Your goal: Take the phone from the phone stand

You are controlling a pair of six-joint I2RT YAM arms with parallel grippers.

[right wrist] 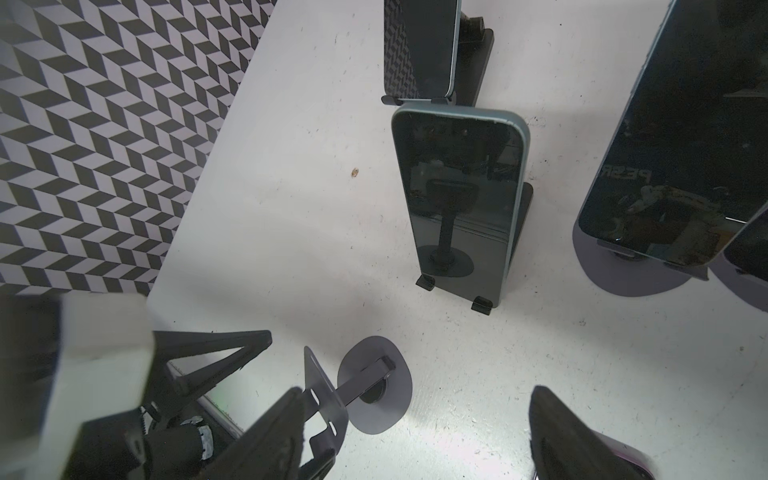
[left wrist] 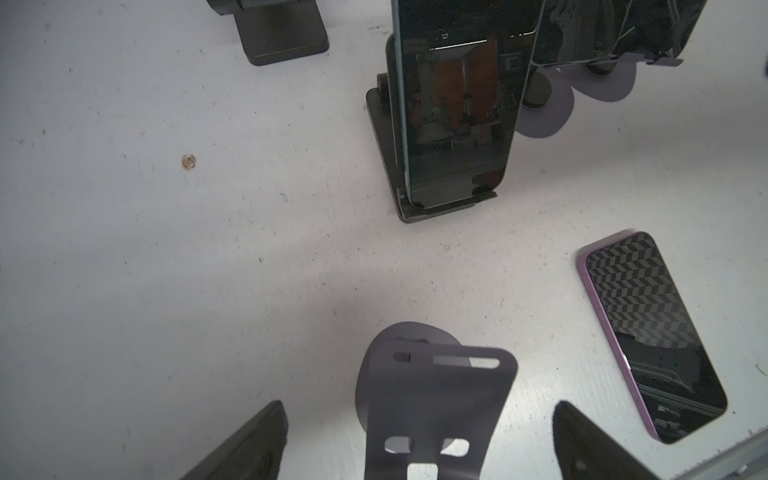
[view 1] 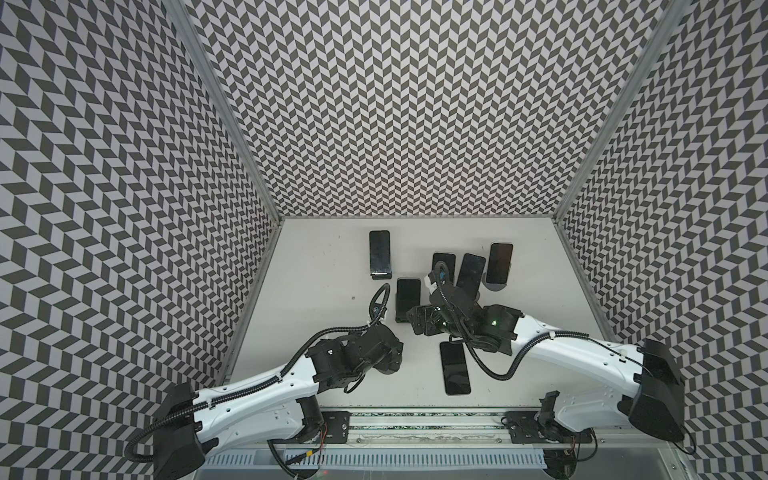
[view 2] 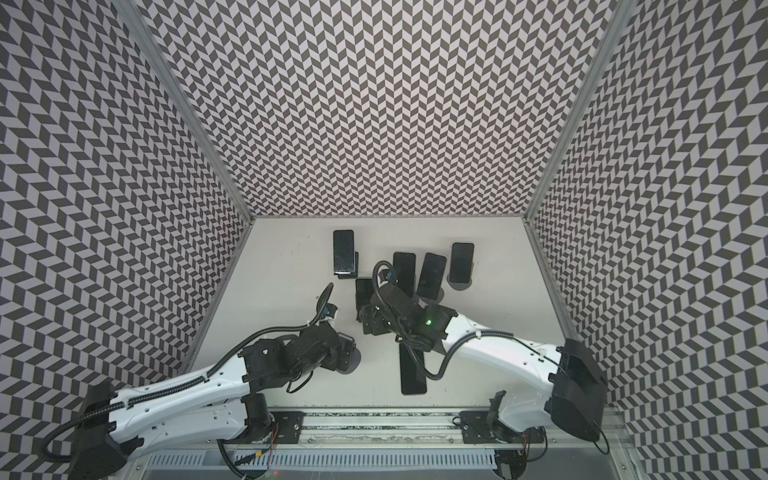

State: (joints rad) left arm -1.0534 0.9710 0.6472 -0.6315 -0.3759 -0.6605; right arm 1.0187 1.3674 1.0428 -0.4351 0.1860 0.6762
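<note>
We find left gripper (left wrist: pixel 419 411) and right gripper (right wrist: pixel 417 392) released and advise lifting straight off the empty phone stand (left wrist: pixel 436 395), purple phone (view 1: pixel 455 368) at its three o'clock.

I see the purple-edged phone (left wrist: pixel 652 332) lying flat, screen up, on the desk (left wrist: pixel 166 249). The grey, round-based stand (left wrist: pixel 432 399) sits upright and empty near it.
</note>
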